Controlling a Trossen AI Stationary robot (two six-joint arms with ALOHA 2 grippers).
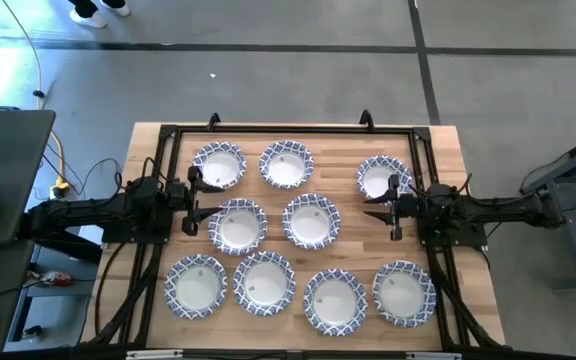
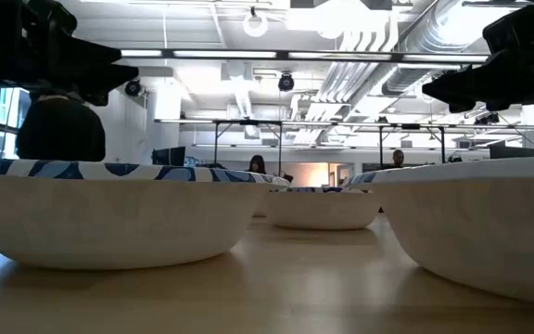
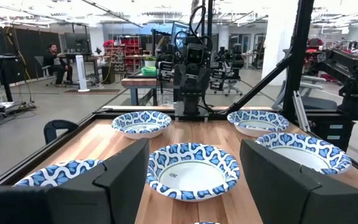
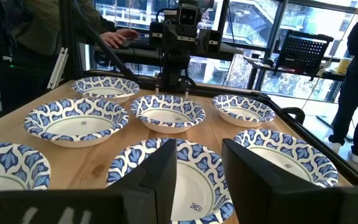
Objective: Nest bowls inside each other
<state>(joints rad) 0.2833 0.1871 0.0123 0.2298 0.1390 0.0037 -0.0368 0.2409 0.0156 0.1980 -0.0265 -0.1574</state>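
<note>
A wooden table (image 1: 448, 140) carries nine bowls (image 1: 310, 220), all separate, in three loose rows, none touching

White bowls (image 1: 310, 221) with blue-patterned rims on tan table (image 1: 448, 150).

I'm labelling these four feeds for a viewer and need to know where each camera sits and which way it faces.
High view: overhead, straight down on the table, nine bowls, both arms.
Low view: table-top height, level across bowls into the room; arm parts hang at the top corners.
Left wrist view: on the left arm, facing across the table toward the right arm; open left gripper in the foreground.
Right wrist view: on the right arm, facing the left arm; right gripper in the foreground.
Shared: both wrist views show the opposite arm beyond the bowls.
</note>
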